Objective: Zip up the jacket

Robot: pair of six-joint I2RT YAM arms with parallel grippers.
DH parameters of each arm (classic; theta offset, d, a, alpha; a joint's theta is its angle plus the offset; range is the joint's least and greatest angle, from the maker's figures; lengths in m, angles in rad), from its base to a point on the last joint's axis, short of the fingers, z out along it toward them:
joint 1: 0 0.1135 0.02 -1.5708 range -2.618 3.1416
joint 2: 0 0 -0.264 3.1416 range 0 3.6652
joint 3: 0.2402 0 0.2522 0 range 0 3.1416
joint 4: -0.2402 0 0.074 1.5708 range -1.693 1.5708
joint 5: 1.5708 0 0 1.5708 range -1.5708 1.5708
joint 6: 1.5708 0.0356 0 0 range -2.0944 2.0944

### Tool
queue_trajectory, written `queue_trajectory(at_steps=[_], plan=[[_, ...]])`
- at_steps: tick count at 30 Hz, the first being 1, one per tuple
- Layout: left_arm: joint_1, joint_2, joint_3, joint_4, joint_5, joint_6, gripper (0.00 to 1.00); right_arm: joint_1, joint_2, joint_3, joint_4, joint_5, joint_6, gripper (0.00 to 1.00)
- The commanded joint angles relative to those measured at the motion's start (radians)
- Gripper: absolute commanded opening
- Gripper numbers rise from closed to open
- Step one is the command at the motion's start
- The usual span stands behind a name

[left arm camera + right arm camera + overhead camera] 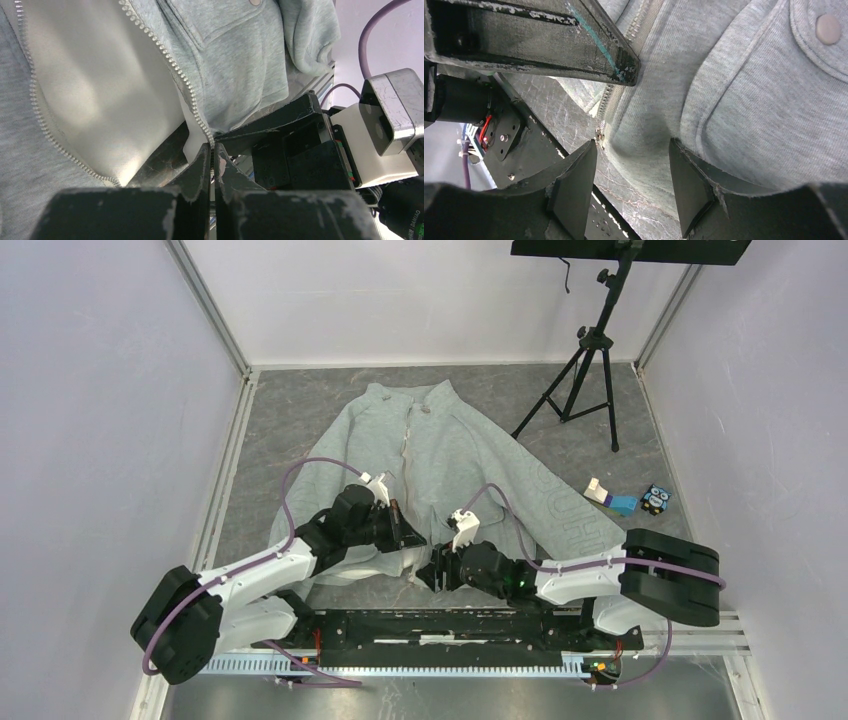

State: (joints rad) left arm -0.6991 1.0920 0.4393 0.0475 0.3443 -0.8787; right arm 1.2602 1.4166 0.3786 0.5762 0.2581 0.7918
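Grey fleece jacket (pixel 470 455) lies spread front-up on marbled table (pixel 300 410), zipper (pixel 408 440) open near hem. Left gripper (pixel 212 155) pinches zipper's lower end, fingers pressed together. Right gripper (pixel 631 170) straddles neighbouring hem fold, fingers parted.

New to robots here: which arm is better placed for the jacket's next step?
Probably right: the right claw stands open astride the jacket hem beside the zipper, while the left claw is shut on the zipper end.
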Motion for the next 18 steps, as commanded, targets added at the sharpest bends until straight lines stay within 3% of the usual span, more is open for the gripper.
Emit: queue_trajectory(at_steps=[1,8,11,13,18], plan=[[-0.007,-0.004,0.017,0.027,0.044,-0.02,0.05,0.02,0.02,0.045,0.004,0.073,-0.011,0.59],[-0.007,-0.013,0.01,0.028,0.054,-0.027,0.12,0.021,0.048,0.063,0.014,0.087,-0.046,0.41],[-0.007,-0.021,0.01,0.018,0.048,-0.016,0.21,0.019,0.04,0.057,0.041,0.078,-0.081,0.13],[-0.007,-0.03,-0.001,0.014,0.047,-0.016,0.3,0.019,0.021,0.051,0.045,0.073,-0.105,0.03],[-0.006,-0.052,-0.048,0.027,0.044,-0.014,0.51,0.007,0.016,0.016,0.12,-0.044,-0.189,0.0]])
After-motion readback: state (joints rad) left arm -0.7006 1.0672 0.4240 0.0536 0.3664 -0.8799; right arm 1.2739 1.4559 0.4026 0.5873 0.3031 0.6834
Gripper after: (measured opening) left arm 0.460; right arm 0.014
